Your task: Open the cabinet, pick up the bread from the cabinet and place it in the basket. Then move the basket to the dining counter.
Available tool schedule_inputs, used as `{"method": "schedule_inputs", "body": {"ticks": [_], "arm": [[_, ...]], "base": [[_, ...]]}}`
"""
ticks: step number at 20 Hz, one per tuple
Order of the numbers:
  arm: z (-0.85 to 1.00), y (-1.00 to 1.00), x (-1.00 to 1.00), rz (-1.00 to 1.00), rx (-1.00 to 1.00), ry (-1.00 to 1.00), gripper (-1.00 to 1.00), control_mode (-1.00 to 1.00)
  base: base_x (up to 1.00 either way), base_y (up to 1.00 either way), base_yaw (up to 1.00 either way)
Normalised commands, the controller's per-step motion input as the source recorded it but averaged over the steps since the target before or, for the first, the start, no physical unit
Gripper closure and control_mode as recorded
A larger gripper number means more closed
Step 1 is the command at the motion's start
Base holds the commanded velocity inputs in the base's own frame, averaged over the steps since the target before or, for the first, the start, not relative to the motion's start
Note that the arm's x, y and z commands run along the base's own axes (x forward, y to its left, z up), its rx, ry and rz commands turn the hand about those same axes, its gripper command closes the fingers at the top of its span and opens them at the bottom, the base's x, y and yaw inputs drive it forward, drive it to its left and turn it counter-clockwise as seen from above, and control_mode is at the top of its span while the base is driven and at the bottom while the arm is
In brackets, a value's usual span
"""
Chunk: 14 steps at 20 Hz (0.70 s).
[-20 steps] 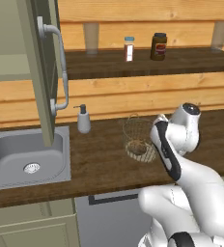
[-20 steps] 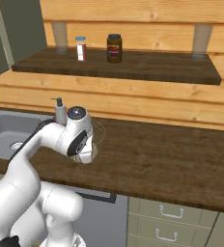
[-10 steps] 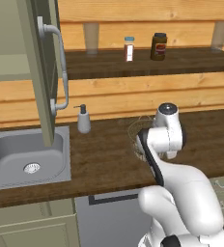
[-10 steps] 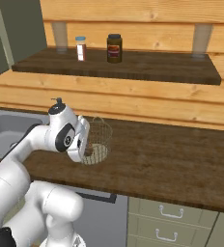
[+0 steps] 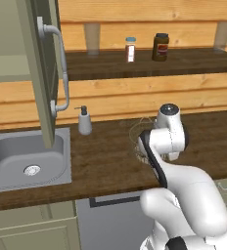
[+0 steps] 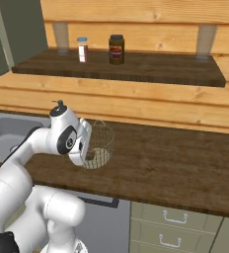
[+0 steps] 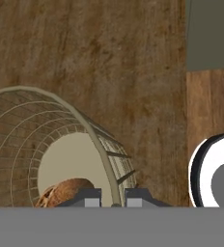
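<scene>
The olive cabinet point(image 5: 39, 73) door stands open above the sink point(image 5: 25, 163). Over the dark wood worktop point(image 6: 175, 168), the beige-tan wire basket point(image 7: 46, 144) tilts, its rim pinched in the gripper point(image 7: 113, 198), with the brown bread point(image 7: 65, 192) inside.

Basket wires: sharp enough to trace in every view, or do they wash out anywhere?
Hand view: basket rim and ribs crisp, bread clear inside. Right base view: mesh thin but traceable. Left base view: wires faint against the dark worktop, partly behind the arm.
</scene>
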Motion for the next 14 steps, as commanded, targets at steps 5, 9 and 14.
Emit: {"method": "schedule_inputs", "body": {"ticks": [5,9,14], "arm": [[0.0,0.0,0.0,0.0,0.0,0.0,1.0,1.0],[0.0,0.0,0.0,0.0,0.0,0.0,1.0,1.0],[0.0,0.0,0.0,0.0,0.0,0.0,1.0,1.0]], "base": [[-0.45,-0.31,-0.22],[-0.71,-0.18,-0.46],[-0.31,-0.54,-0.6]]}}
